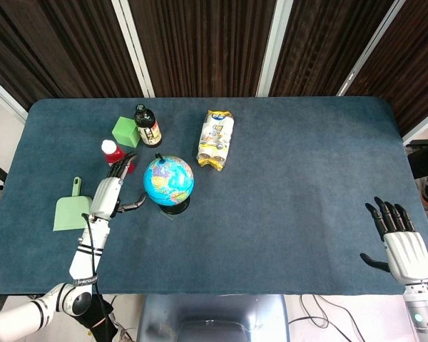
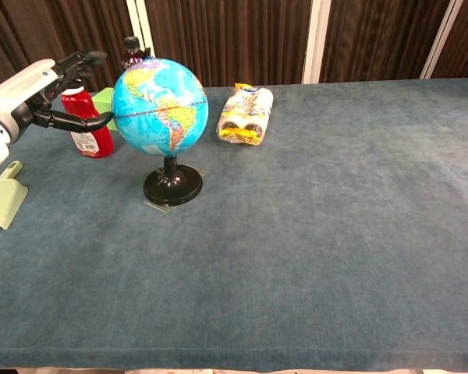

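Note:
A small blue globe stands upright on its black round base left of the table's middle. My left hand hovers just left of the globe, fingers spread, with a small gap between thumb tip and globe; it holds nothing. Right behind this hand stands a red bottle with a white cap. My right hand is at the table's near right corner, open, fingers spread upward, and shows only in the head view.
A green cube and a dark bottle stand behind the globe. A light green dustpan lies at the left. A yellow-and-white snack pack lies beyond the globe's right. The blue cloth-covered table spreads wide.

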{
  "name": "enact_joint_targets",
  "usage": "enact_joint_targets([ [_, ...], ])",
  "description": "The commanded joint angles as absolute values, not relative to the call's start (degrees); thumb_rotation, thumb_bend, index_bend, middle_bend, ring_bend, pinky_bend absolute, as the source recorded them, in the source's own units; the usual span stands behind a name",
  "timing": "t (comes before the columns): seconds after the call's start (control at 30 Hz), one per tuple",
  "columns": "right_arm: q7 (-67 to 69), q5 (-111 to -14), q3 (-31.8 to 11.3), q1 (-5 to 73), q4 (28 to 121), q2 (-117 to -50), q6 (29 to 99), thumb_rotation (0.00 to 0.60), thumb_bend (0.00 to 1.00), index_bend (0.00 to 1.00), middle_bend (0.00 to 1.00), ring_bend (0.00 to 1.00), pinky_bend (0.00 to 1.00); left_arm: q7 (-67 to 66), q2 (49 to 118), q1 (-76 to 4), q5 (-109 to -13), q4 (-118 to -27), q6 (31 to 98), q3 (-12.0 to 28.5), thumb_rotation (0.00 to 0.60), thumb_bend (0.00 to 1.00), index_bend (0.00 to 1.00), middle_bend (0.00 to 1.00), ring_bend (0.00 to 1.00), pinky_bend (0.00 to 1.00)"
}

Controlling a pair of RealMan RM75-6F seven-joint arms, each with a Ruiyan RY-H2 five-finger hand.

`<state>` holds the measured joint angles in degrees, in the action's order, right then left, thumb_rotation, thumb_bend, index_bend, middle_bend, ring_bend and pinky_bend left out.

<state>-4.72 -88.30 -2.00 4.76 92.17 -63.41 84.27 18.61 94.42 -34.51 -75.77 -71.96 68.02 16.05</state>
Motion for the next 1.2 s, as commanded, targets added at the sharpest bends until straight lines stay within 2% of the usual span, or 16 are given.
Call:
enact_joint_targets([
  [0.03, -4.63, -88.29, -2.03, 4.73, 92.16, -63.37, 84.32, 0.6, 0.13, 0.0, 0.0, 0.0, 0.0, 18.52, 94.73, -35.13, -74.99, -70.78, 67.21, 16.64, 0.6, 0.33, 0.0, 0.0, 0.0, 0.0],
  [0.47, -4.49, -89.1, -1.63, 4.5, 92.27, -63.24, 84.69, 0.6, 0.13, 0.0, 0.0, 0.0, 0.0, 21.22, 89.6, -30.82, -80.25, -77.2, 75.02, 14.62, 0.6, 0.39, 0.0, 0.0, 0.0, 0.01],
  [0.67, -4.36, -89.25, -1.6, 4.5, 92.3, -63.19, 84.72, 0.6, 0.13, 0.0, 0.0, 0.0, 0.0, 22.42, 87.92, -31.15, -81.84, -82.32, 74.76, 14.22, 0.6, 0.39, 0.0, 0.0, 0.0, 0.01],
  [0.9, -3.57, -89.48, -1.52, 4.49, 92.27, -62.85, 84.72, 0.6, 0.13, 0.0, 0.0, 0.0, 0.0, 17.2, 91.62, -34.17, -80.19, -82.05, 73.51, 16.4, 0.6, 0.33, 0.0, 0.0, 0.0, 0.01],
  [1.2, -1.97, -89.31, -1.63, 4.46, 92.13, -62.09, 84.71, 0.6, 0.13, 0.0, 0.0, 0.0, 0.0, 10.44, 96.31, -38.68, -76.47, -79.83, 70.98, 19.77, 0.6, 0.32, 0.0, 0.0, 0.0, 0.0],
])
